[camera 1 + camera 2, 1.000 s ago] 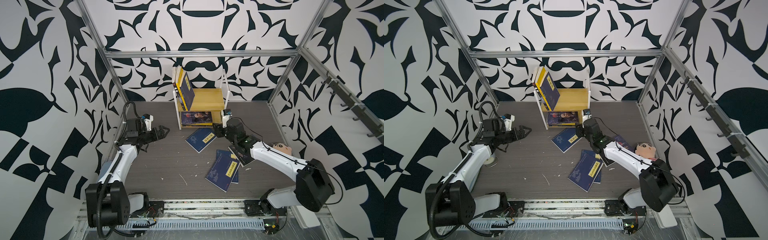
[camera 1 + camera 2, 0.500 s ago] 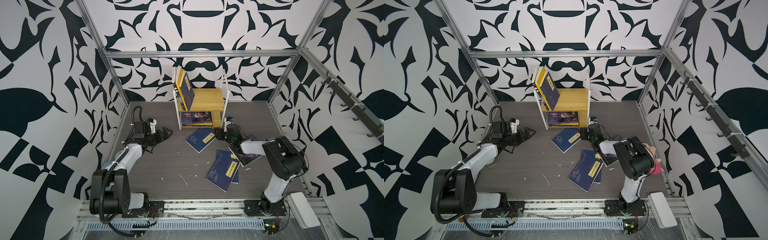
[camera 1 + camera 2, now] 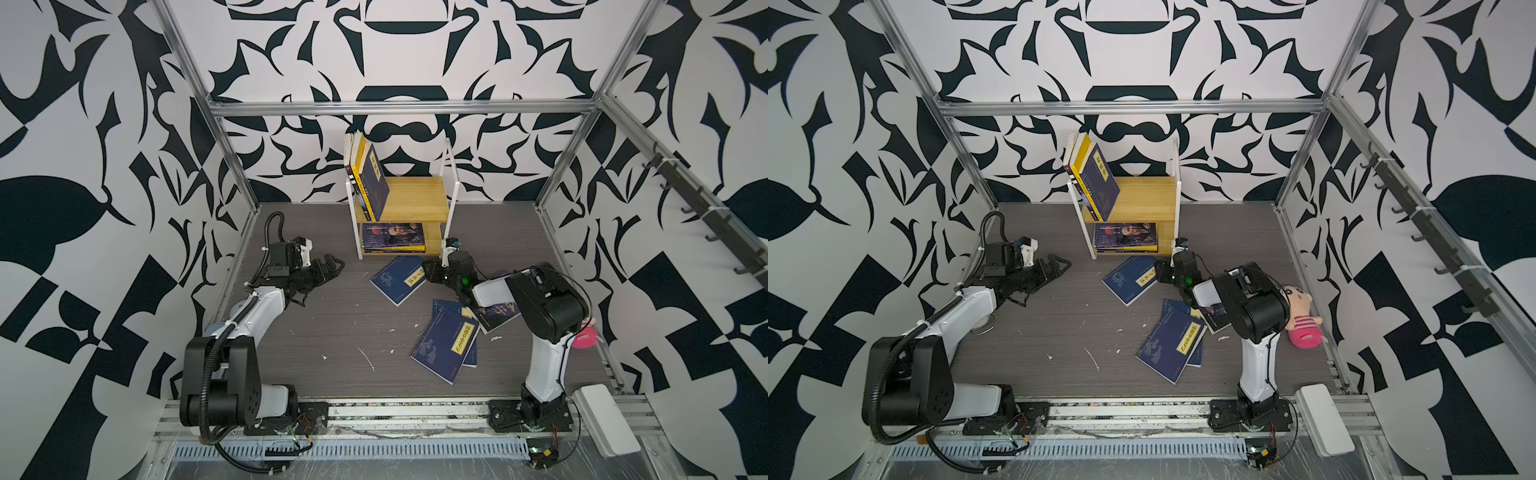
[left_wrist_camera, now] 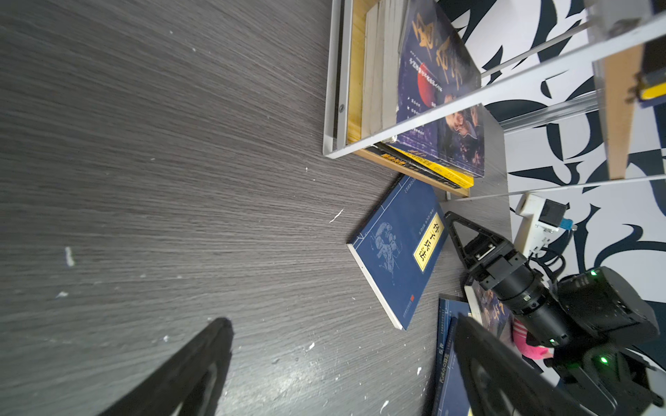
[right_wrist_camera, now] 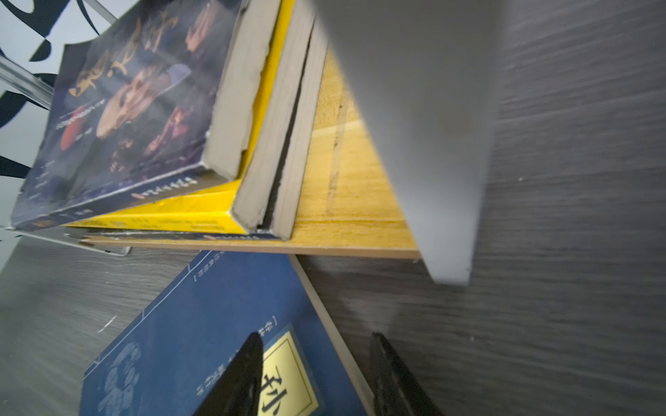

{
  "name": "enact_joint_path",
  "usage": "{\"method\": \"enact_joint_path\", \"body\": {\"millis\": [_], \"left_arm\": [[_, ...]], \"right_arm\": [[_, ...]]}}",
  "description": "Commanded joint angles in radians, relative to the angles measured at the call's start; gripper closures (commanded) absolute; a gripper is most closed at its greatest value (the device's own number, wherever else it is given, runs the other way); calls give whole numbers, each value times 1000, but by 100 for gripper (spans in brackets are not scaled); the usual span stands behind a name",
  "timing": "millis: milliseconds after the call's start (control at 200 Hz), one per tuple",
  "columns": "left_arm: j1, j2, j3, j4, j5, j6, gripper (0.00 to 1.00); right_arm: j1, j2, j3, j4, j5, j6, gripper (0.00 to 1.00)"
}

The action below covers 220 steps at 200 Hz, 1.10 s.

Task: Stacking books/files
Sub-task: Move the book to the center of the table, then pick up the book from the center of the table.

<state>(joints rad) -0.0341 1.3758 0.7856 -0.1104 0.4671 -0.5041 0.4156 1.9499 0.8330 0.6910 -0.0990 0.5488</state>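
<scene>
Right end effector (image 5: 316, 338) at navy book (image 3: 399, 279)
We see jaws part-open astride its edge, nothing clamped; book flat near the middle of the bench (image 3: 332, 332). Left end effector (image 3: 334, 269) wide open, empty.

White links (image 3: 544, 370), black joints (image 3: 548, 307); ribbed black cable (image 3: 206, 386) on left arm (image 3: 266, 303); right wrist LEDs (image 4: 603, 359) green

Navy book (image 4: 389, 259) in front of shelf (image 3: 419, 199): yellow label (image 4: 427, 246) w/ black Chinese title, reads 孙子兵法. Right wrist view shows only its 1st char, 孙. 
2nd navy book (image 3: 440, 349): yellow strip (image 3: 463, 338), chars too small to read. 
Purple book (image 4: 432, 61) on bottom board: big gold Chinese title plus small print, too blurred to read.
</scene>
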Motion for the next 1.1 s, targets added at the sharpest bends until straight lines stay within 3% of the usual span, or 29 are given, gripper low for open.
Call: {"method": "enact_joint_path", "body": {"millis": [0,480,670,725,975,1095], "left_arm": [[-1,25,38,-19,-13,9,0],[-34,203,77,-68,-55,22,2],[-38,296,133,-119,-86,-12,14],[-43,319,143,-126,-85,-20,22],[-67,386,162,-140,-75,-44,43],[-86,401,159,-129,-57,-63,51]], "right_arm": [[11,-20,-5,67,-89,30,54],[308,-144,-46,-125,-201,40,58],[260,-230,-80,-163,-73,165,57],[243,-226,-64,-181,-54,212,57],[245,-141,15,-165,-96,438,60],[262,-101,30,-168,-109,480,62]]}}
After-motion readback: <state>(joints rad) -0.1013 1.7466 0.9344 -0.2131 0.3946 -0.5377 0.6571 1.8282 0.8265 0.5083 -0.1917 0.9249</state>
